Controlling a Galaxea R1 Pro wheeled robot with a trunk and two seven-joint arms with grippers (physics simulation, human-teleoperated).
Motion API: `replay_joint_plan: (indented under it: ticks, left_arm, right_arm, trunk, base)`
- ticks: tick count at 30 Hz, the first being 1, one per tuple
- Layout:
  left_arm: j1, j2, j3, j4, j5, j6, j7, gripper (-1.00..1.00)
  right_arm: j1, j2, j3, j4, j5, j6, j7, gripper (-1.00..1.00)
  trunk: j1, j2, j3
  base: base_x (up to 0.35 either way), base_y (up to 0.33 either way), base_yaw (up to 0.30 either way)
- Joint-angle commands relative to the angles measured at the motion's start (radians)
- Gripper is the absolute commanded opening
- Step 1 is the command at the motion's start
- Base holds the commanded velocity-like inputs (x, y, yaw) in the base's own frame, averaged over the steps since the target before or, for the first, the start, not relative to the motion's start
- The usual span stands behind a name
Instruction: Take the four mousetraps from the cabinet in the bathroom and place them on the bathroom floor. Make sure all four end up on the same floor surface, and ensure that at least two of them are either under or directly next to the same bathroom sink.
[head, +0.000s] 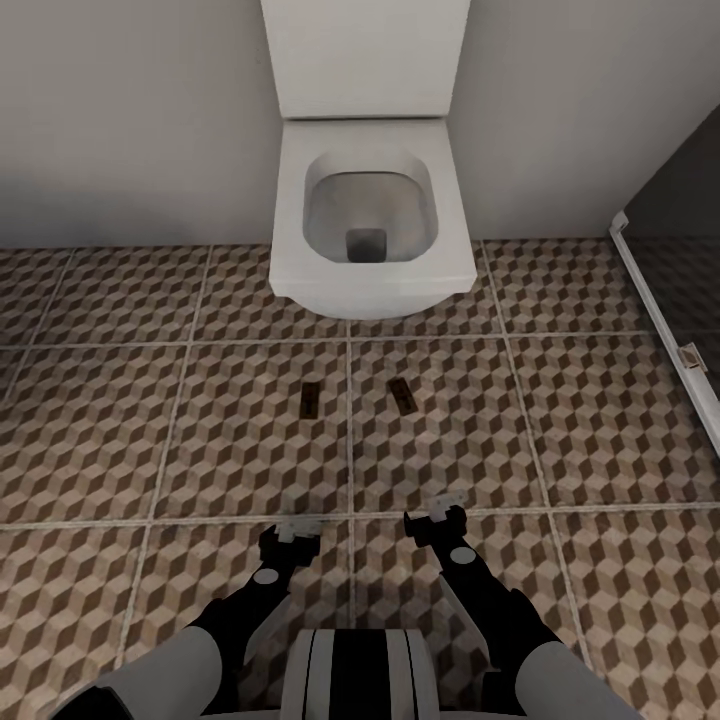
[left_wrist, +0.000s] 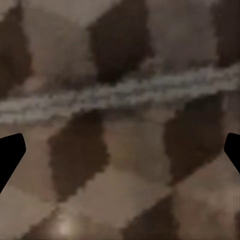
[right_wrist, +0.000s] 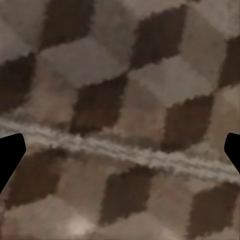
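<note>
Both end effectors hang low over the bathroom floor (head: 120, 420), pointing down at the cube-patterned tiles. The left end effector (head: 290, 537) has its fingers spread wide: in the left wrist view the dark fingertips (left_wrist: 10, 155) sit at opposite edges with nothing but tile and a pale grout line between them, so it holds nothing. The right end effector (head: 438, 520) is likewise spread and empty, its fingertips (right_wrist: 10, 155) far apart over bare tile crossed by a grout line. Two mousetraps lie flat on the floor ahead of the end effectors and in front of a white toilet (head: 372, 230) that stands against the wall. The left mousetrap (head: 309, 399) is a small brown board with dark metal parts, lying lengthwise away from the robot; the right mousetrap (head: 402, 393) looks the same but is turned slightly. They lie near each other on either side of a grout line, well apart from both end effectors. A dark glass panel (head: 680, 270) with a white frame runs along the right edge.
</note>
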Motion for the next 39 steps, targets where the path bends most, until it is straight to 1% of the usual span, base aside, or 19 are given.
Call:
replay_joint_plan:
  ticks: [1, 4, 32, 39]
  left_arm:
    - [-0.001, 0.000, -0.008, 0.001, 0.009, -0.005, 0.006, 1.00]
    - [-0.001, 0.000, -0.008, 0.001, 0.009, -0.004, 0.006, 1.00]
    - [-0.001, 0.000, -0.009, 0.001, 0.010, -0.003, 0.006, 1.00]
    - [-0.001, -0.002, -0.009, 0.002, 0.010, -0.003, 0.006, 1.00]
  right_arm:
    - [0.000, -0.001, 0.005, -0.001, -0.005, 0.006, -0.008, 1.00]
    - [0.000, 0.000, 0.005, -0.001, -0.005, 0.006, -0.008, 1.00]
    - [0.000, 0.000, 0.005, -0.001, -0.005, 0.004, -0.008, 1.00]
    - [0.000, 0.000, 0.005, -0.002, -0.005, -0.016, -0.008, 1.00]
  trunk:
    - [0.000, 0.000, 0.000]
    - [0.000, 0.000, 0.000]
    - [-0.013, 0.006, 0.108]
    - [-0.016, 0.008, 0.135]
  base:
    - [0.000, 0.000, 0.000]
    - [0.000, 0.000, 0.000]
    - [0.000, 0.000, 0.000]
    - [0.000, 0.000, 0.000]
